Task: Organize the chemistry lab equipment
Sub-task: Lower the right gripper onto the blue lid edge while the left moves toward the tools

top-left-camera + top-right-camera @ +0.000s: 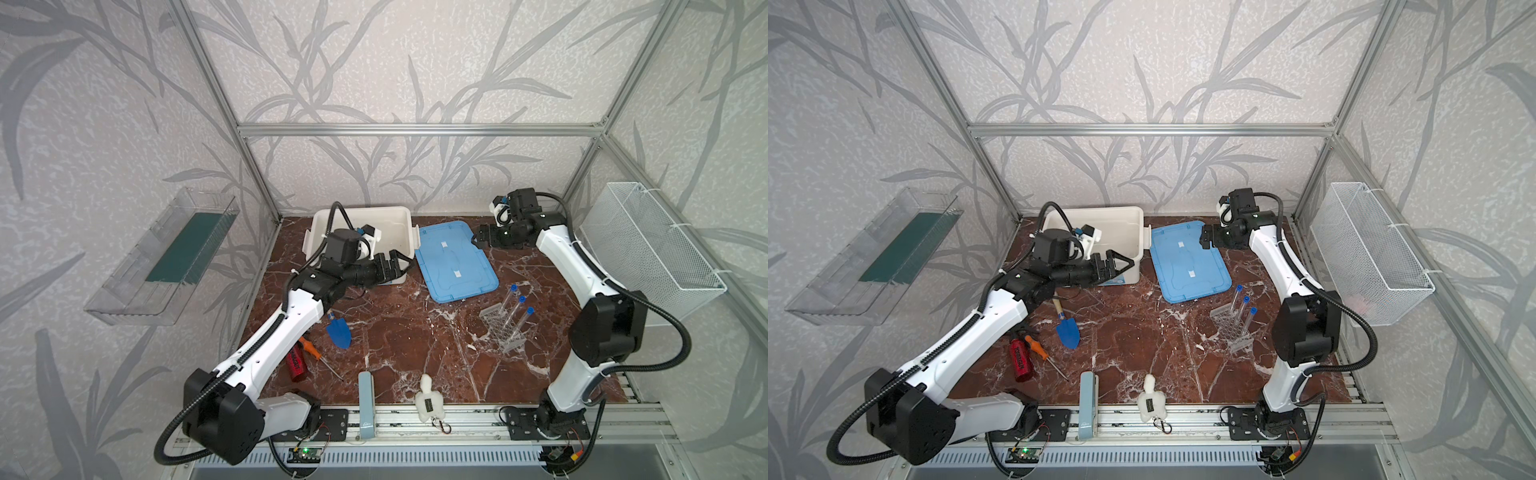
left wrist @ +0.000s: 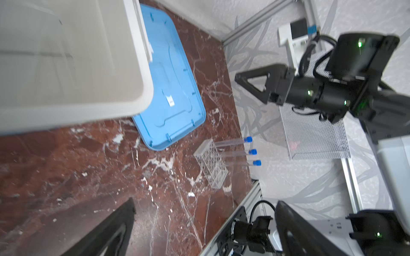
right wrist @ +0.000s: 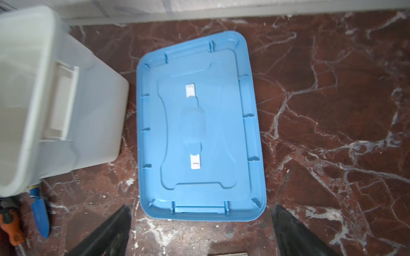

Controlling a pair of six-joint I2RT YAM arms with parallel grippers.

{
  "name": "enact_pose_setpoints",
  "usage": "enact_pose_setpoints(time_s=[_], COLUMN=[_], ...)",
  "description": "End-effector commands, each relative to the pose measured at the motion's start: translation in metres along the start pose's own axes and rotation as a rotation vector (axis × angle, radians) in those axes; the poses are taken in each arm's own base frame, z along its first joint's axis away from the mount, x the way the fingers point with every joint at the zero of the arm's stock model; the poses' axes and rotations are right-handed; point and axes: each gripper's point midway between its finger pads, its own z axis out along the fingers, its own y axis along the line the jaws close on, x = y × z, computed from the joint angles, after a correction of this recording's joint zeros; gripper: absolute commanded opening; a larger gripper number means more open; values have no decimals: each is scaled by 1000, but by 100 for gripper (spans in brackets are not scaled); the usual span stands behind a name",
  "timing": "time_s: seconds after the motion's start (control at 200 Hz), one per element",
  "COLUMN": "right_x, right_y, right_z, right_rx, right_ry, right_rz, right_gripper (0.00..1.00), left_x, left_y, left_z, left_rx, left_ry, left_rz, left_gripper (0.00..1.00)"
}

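Both top views show the left gripper [image 1: 398, 262] with its jaws spread wide and empty, hanging over the near corner of the white bin [image 1: 374, 216]. I judge it waits there because the bin is where things are collected. The right gripper [image 1: 476, 241] is also wide open and holds nothing. It hovers above the right edge of the blue lid [image 1: 455, 266], which lies flat, underside up, just beside the bin, probably put aside so the bin is free for loading.

The three blue-capped tubes [image 1: 517, 309] stand in the clear rack [image 1: 498, 330] on the right part of the table [image 1: 395, 345], near the right arm and well apart from the bin. Other lab pieces I cannot find, as the bin's inside is partly hidden.

The table is red-brown marble with white veins. Grey leaf wallpaper covers the walls, with a wire basket [image 1: 652, 245] on the right wall and a clear shelf [image 1: 166, 257] on the left wall.
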Motion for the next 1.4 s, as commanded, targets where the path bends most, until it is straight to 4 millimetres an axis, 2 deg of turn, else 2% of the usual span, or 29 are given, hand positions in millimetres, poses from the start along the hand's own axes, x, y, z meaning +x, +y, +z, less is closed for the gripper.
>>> enact_pose_setpoints(time_s=[0.0,0.13,0.27,0.35,0.435,0.5,0.555,0.625,0.745,0.915,1.145,1.279,1.319,1.394], right_x=[12,25,31,28,23,19,17,18,23,29,36,40,41,42], right_y=[-29,-54,-67,-69,-72,-77,-79,-82,-83,-85,-87,-87,-86,-84], right_z=[20,50,78,90,99,104,109,115,129,141,152,158,160,160], right_rx=[86,163,175,161,154,168,171,166,150,141,139,132,124,111], right_ry=[86,208,248,239,231,222,220,236,278,310,329,350,353,354], right_rz=[-5,-11,-34,-37,-37,-39,-37,-37,-36,-38,-34,-33,-34,-32], right_gripper=[97,98,94,81,62,55,52,47,38,35,25,24,17,10], left_x=[2,14,24,34,43,49,53,57,53,50,52,54,53,53], left_y=[-17,-2,14,19,22,24,26,27,16,16,19,20,19,18], left_z=[3,24,45,57,68,74,80,84,88,91,101,104,103,100], left_rx=[56,79,86,74,60,59,63,69,129,116,133,137,139,129], left_ry=[-62,-86,-122,-96,-54,-24,-6,6,9,12,28,36,36,38], left_rz=[13,-62,-137,-141,-134,-136,-146,-165,-195,-187,-213,-227,-223,-212], left_gripper=[99,99,99,99,99,99,99,99,99,99,99,99,99,99])
